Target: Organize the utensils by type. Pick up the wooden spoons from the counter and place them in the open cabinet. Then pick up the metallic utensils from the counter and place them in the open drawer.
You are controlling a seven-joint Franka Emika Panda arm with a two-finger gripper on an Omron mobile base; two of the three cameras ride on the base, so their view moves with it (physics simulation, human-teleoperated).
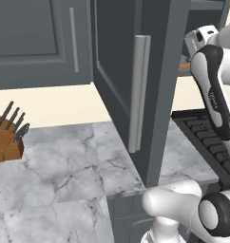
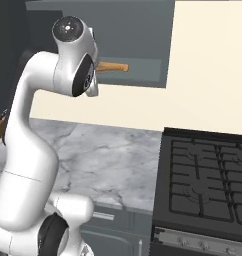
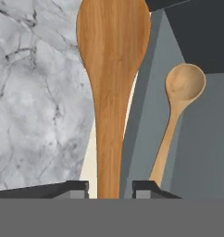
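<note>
Wooden spoon (image 3: 111, 83), oval-bowled, pinched by end effector (image 3: 111, 186); another spoon (image 3: 181, 99) perhaps on cabinet shelf.

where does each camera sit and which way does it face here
Left base view: behind the arm to its left, facing forward and down over the counter, knife block and open cabinet door; the arm rises at right.
Right base view: behind to its right, facing the counter, stove and cabinet; the arm rises at left.
Hand view: on the hand, looking along the gripper, shut on a wooden spoon, beside a second spoon in the cabinet.
Shared: both base views show the counter, stove and arm.
</note>
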